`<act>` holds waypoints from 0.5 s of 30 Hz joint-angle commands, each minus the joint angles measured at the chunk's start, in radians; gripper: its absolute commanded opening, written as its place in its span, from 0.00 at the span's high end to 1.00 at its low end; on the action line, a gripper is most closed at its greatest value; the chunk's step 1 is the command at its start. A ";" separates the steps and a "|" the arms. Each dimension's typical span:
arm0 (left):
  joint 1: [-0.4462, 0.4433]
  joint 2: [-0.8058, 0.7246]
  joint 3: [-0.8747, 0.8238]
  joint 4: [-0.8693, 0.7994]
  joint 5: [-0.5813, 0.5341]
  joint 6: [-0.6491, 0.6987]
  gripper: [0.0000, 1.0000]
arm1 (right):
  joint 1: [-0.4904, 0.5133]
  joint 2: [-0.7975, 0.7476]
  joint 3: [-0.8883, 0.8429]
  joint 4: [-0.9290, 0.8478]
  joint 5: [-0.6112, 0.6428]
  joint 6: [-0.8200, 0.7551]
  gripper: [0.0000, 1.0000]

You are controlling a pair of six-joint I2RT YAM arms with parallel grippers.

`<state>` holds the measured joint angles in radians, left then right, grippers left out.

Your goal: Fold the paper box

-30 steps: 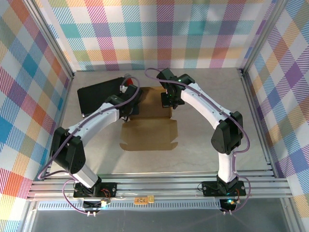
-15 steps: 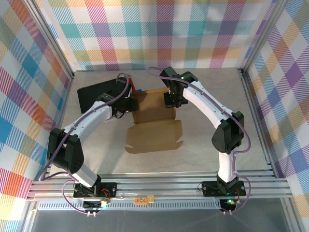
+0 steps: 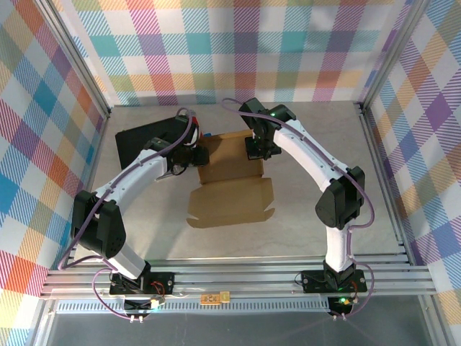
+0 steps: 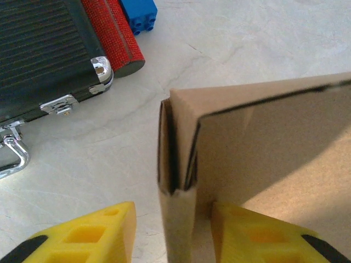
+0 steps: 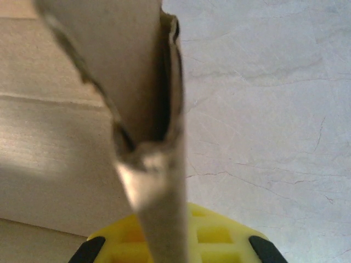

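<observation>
The paper box [image 3: 230,167] is brown cardboard in the middle of the table. Its back part has raised side walls and its front flap [image 3: 230,203] lies flat. My left gripper [image 3: 193,156] is at the box's left wall. In the left wrist view that upright folded wall [image 4: 178,164] stands between the yellow fingers [image 4: 93,235] of the open left gripper [image 4: 173,211], with a gap on the left side. My right gripper [image 3: 257,149] is at the right wall. In the right wrist view the right gripper [image 5: 164,233] is shut on that wall [image 5: 156,164].
A black case [image 3: 144,144] with metal latches lies at the back left, close to the left gripper. A red roll [image 4: 115,33] and a blue brick [image 4: 140,11] sit beside it. Plaid walls and aluminium posts enclose the marble-look table [image 3: 317,137].
Over the second the box slid slightly right. My left gripper drew back to the left wall. Almost nothing moved in the last half second.
</observation>
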<state>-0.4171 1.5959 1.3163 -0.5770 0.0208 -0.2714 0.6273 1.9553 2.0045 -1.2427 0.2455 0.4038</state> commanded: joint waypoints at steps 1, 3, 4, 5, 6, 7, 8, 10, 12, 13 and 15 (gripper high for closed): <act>0.001 -0.002 -0.021 -0.040 0.001 0.014 0.68 | -0.008 0.011 0.039 -0.024 0.000 0.007 1.00; 0.001 -0.004 -0.023 -0.041 -0.033 0.011 0.83 | -0.008 0.011 0.042 -0.024 0.000 0.006 1.00; 0.001 -0.004 -0.021 -0.046 -0.053 0.008 0.91 | -0.008 0.010 0.041 -0.024 0.002 0.005 1.00; 0.001 -0.001 -0.015 -0.054 -0.081 0.005 0.99 | -0.008 0.009 0.040 -0.024 0.003 0.004 1.00; 0.000 0.001 -0.011 -0.063 -0.111 0.002 1.00 | -0.008 0.008 0.041 -0.024 0.005 0.004 1.00; -0.002 0.002 -0.004 -0.071 -0.136 0.000 1.00 | -0.008 0.007 0.042 -0.025 0.007 0.004 1.00; -0.006 0.004 0.001 -0.079 -0.170 -0.001 1.00 | -0.008 0.007 0.042 -0.026 0.009 0.004 1.00; -0.020 0.016 0.024 -0.118 -0.243 -0.002 1.00 | -0.008 0.005 0.041 -0.029 0.013 0.006 1.00; -0.043 0.032 0.048 -0.154 -0.314 0.000 1.00 | -0.008 0.004 0.042 -0.029 0.017 0.007 1.00; -0.058 0.042 0.066 -0.178 -0.366 0.000 1.00 | -0.008 0.004 0.043 -0.029 0.018 0.008 1.00; -0.088 0.061 0.096 -0.215 -0.439 -0.002 1.00 | -0.008 0.006 0.045 -0.029 0.020 0.012 1.00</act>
<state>-0.4870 1.6241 1.3758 -0.6579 -0.2008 -0.2821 0.6292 1.9583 2.0068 -1.2270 0.2234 0.4076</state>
